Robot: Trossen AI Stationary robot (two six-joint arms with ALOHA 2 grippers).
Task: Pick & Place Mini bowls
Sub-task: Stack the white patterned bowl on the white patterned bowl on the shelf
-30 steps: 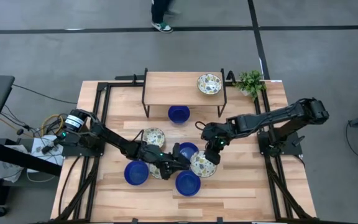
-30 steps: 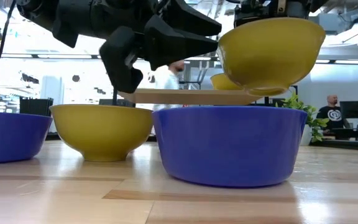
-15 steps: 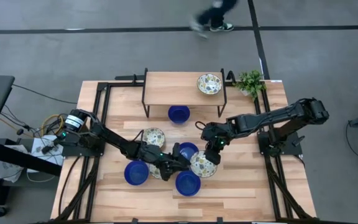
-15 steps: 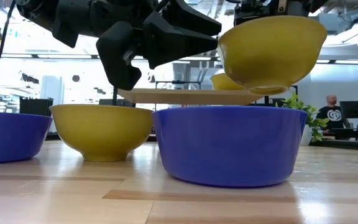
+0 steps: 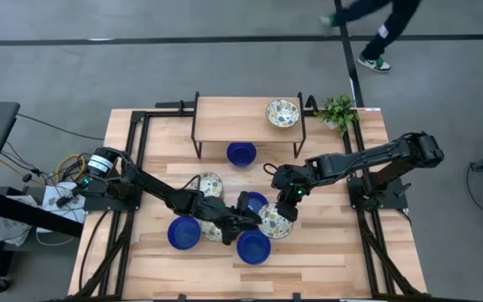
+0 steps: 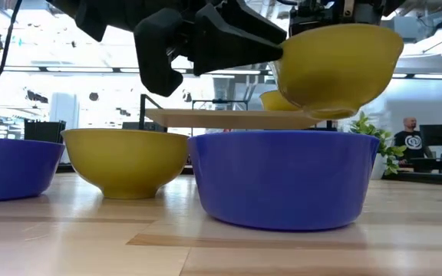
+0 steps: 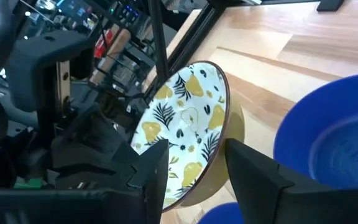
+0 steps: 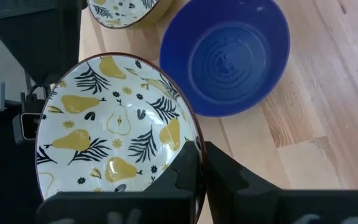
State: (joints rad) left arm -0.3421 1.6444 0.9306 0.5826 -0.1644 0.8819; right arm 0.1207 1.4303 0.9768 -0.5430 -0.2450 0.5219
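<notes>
Barely moving over the last second, the left gripper (image 5: 243, 220) still sits right at the pear-patterned bowl (image 5: 273, 221) that the right gripper (image 5: 287, 200) holds off the table (image 5: 325, 252). From table height a blue bowl (image 6: 282, 178) fills the foreground, with a second patterned bowl (image 6: 126, 160) resting just behind and to its side, and another blue bowl (image 6: 10, 167) at the edge of the picture.

Above them the held bowl (image 6: 336, 65) hangs tilted, clear of the blue one below, the right fingers (image 8: 188, 163) pinched narrow on its rim. That rim grip explains the tilt: the bowl hangs from one edge. The left fingers (image 7: 151, 168) stand partly open, one on each side of the facing rim (image 7: 185, 140), holding nothing yet. Judged from this, a handover or a two-arm steadying is being set up, and the left arm must shut without knocking the bowl loose.

From above, six bowls crowd the table's near half, which may be why the lift stays low and careful. Farther back a blue bowl (image 5: 241, 153) sits under a small raised shelf (image 5: 233, 113), and a patterned bowl (image 5: 282, 112) rests on top, likely the target area. A plant (image 5: 338, 110) stands beside the shelf. Beyond the table a person (image 5: 376, 25) crosses the floor.
</notes>
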